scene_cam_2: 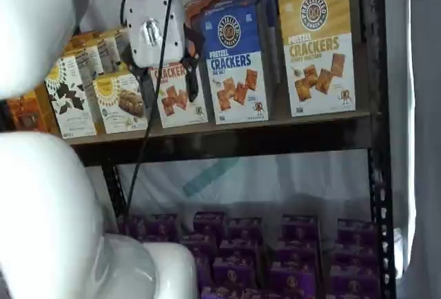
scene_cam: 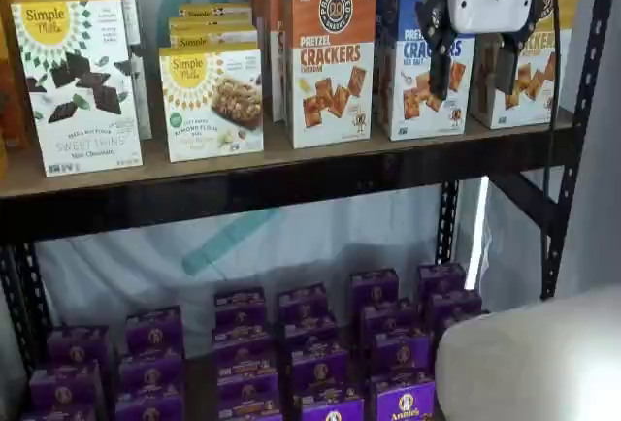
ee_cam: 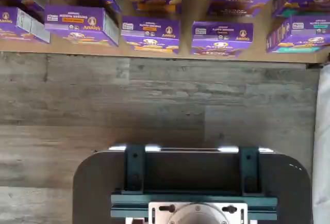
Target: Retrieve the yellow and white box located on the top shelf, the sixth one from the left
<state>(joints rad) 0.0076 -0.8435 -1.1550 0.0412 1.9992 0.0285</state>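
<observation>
The yellow and white box (scene_cam_2: 318,51) stands at the right end of the top shelf (scene_cam_2: 227,140), golden-yellow above and white below with brown crackers pictured. In both shelf views the box shows; in one, my gripper partly covers the yellow and white box (scene_cam: 543,62). My gripper (scene_cam: 472,86) hangs in front of the top shelf (scene_cam: 243,188), before the seam between the blue box and the yellow one. Its two black fingers stand apart with a plain gap and hold nothing, so it is open. From the other side my gripper (scene_cam_2: 169,85) appears before the orange box.
An orange cracker box (scene_cam: 330,52) and a blue one (scene_cam: 417,52) stand left of the target, with white Simple Mills boxes (scene_cam: 82,81) further left. Several purple boxes (ee_cam: 149,33) fill the lower level. A black upright (scene_cam: 582,101) borders the shelf's right end. My white arm (scene_cam_2: 41,196) fills the left foreground.
</observation>
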